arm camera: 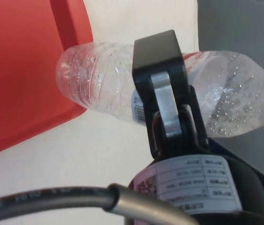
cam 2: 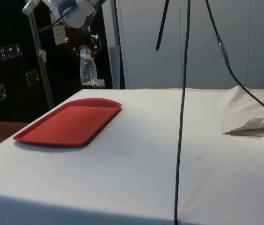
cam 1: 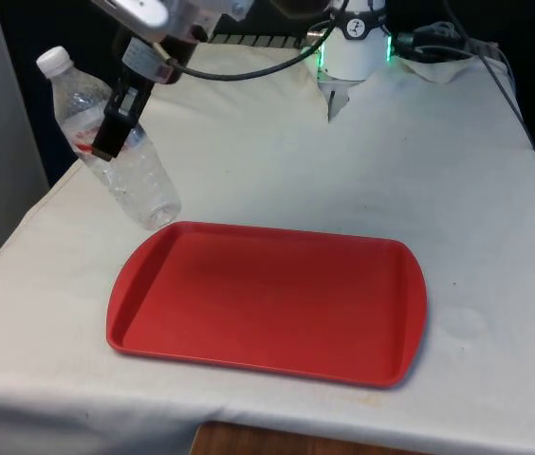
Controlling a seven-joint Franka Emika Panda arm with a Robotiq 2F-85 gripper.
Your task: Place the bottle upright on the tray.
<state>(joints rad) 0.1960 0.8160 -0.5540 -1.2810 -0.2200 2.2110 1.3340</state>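
Note:
A clear plastic bottle with a white cap hangs in the air, cap up and tilted toward the front view's left. My gripper is shut on its middle near the red label. Its base hovers just beyond the far left corner of the red tray. In the side view the bottle hangs above the far end of the tray, under the gripper. In the wrist view one black finger lies across the bottle, with the tray to the left.
The tray lies flat on the white cloth near the table's front edge. Black cables run from the arm across the far end. The table's edge on the front view's left is close under the bottle.

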